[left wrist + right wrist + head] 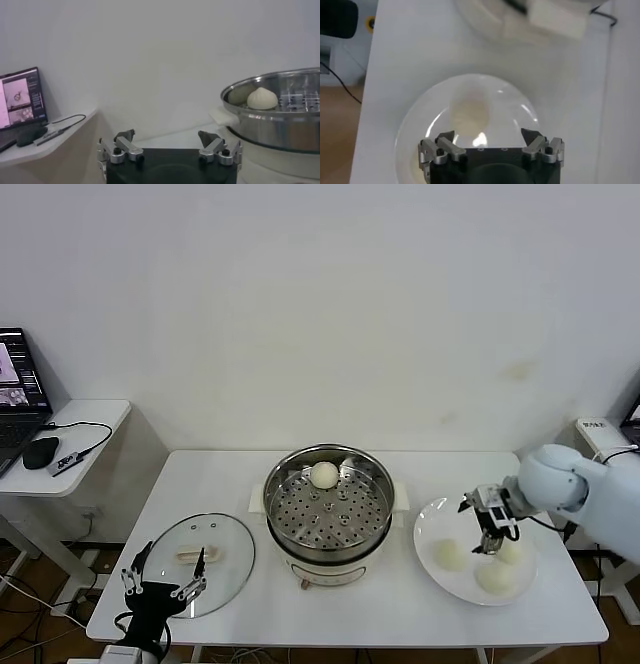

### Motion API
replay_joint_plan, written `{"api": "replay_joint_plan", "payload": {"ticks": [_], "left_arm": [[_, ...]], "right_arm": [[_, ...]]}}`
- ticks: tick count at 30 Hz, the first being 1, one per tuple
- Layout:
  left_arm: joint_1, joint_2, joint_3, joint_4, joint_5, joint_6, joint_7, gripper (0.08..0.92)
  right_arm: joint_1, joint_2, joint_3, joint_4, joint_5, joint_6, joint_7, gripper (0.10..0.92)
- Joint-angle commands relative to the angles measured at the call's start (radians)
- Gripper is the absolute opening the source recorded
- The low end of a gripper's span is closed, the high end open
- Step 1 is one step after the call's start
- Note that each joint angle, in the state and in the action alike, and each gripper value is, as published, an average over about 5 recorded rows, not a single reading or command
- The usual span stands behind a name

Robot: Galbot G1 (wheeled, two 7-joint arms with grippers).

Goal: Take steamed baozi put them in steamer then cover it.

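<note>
- White rectangular table [400, 604] carries everything; smaller white side desk [85, 419] on robot's left w/ open laptop [18, 389], black mouse [41, 452], cable.
- Round shiny stainless-steel steamer [328, 502] on white base, table centre, uncovered; one cream-white baozi [324, 475] on perforated tray near far rim.
- Round clear glass cover [203, 560] w/ cream handle lies flat on table, left of steamer, apart from it.
- Flat white plate [432, 529] right of steamer, three cream-white buns [450, 555] on it.
- Right gripper [489, 536] over plate, fingers spread wide, nothing held; a bun just below it.
- Left gripper [165, 584] parked at table's near-left edge by cover, fingers apart, empty.
</note>
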State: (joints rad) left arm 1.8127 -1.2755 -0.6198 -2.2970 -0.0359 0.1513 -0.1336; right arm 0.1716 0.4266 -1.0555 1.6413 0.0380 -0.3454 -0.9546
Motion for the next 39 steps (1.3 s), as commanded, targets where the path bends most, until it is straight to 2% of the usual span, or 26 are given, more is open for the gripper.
{"api": "replay_joint_plan", "payload": {"ticks": [1, 13, 25, 30, 35, 39], "left_arm": [[0.002, -0.002, 0.000, 0.005, 0.005, 0.003, 0.003, 0.823], [-0.001, 0.000, -0.009, 0.022, 0.009, 0.002, 0.004, 0.823], [-0.006, -0.001, -0.014, 0.031, 0.012, 0.002, 0.007, 0.823], [-0.008, -0.002, -0.014, 0.031, 0.012, 0.001, 0.006, 0.823], [-0.008, -0.002, -0.013, 0.029, 0.011, 0.001, 0.006, 0.823], [-0.006, -0.001, -0.014, 0.026, 0.011, 0.000, 0.005, 0.823]], "right_arm": [[-0.241, 0.022, 0.144, -0.055, -0.081, -0.005, 0.008, 0.823], [-0.293, 0.140, 0.193, -0.212, -0.096, 0.046, 0.042, 0.823], [-0.297, 0.203, 0.199, -0.248, -0.094, 0.041, 0.051, 0.821], [-0.300, 0.202, 0.200, -0.246, -0.097, 0.030, 0.048, 0.774], [-0.291, 0.191, 0.203, -0.240, -0.101, 0.025, 0.040, 0.676], [-0.241, 0.162, 0.190, -0.209, -0.082, 0.023, 0.016, 0.654]]}}
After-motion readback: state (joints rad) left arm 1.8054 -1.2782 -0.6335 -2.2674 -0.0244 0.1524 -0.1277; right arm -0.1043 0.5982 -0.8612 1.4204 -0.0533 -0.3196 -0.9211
